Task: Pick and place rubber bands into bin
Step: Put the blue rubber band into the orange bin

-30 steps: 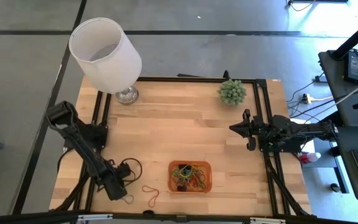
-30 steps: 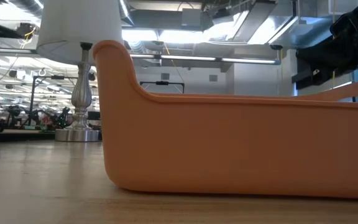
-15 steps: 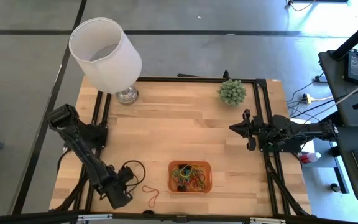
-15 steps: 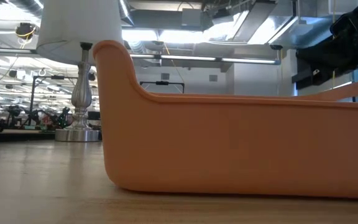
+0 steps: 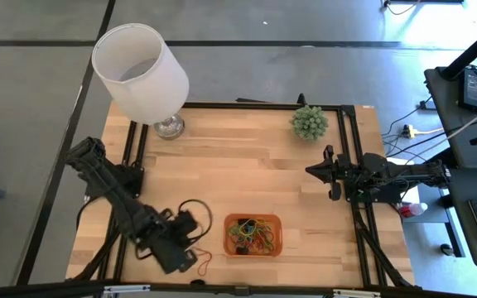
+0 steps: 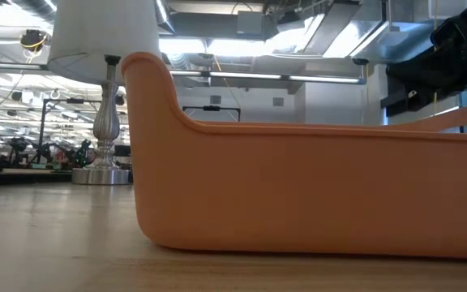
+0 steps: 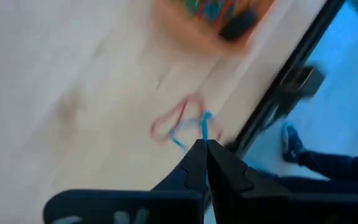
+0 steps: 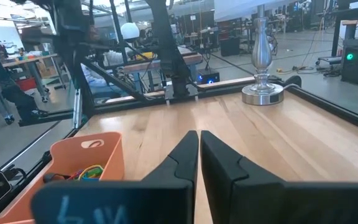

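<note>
Left gripper (image 7: 205,149): raised over the counter's front edge, just left of the bin; fingers pressed together, a blue loop running up to the tips. The loop is pinched.
Loose rubber band (image 7: 178,121): a red loop, flat on the counter directly ahead of the left fingertips; in the high view a red loop (image 5: 204,263) shows beside the gripper's tip.
Bin (image 5: 253,235): orange tray at front centre of the counter (image 5: 247,165), just right of the left gripper.
Binned rubber bands (image 5: 252,234): tangled heap in green, red, yellow and dark colours, inside the bin.
Right gripper (image 8: 199,152): at the counter's right edge, well apart from the bin; fingers together, empty.
Lamp (image 5: 143,74): white shade, back left corner.
Plant (image 5: 309,122): small, green, back right.
</note>
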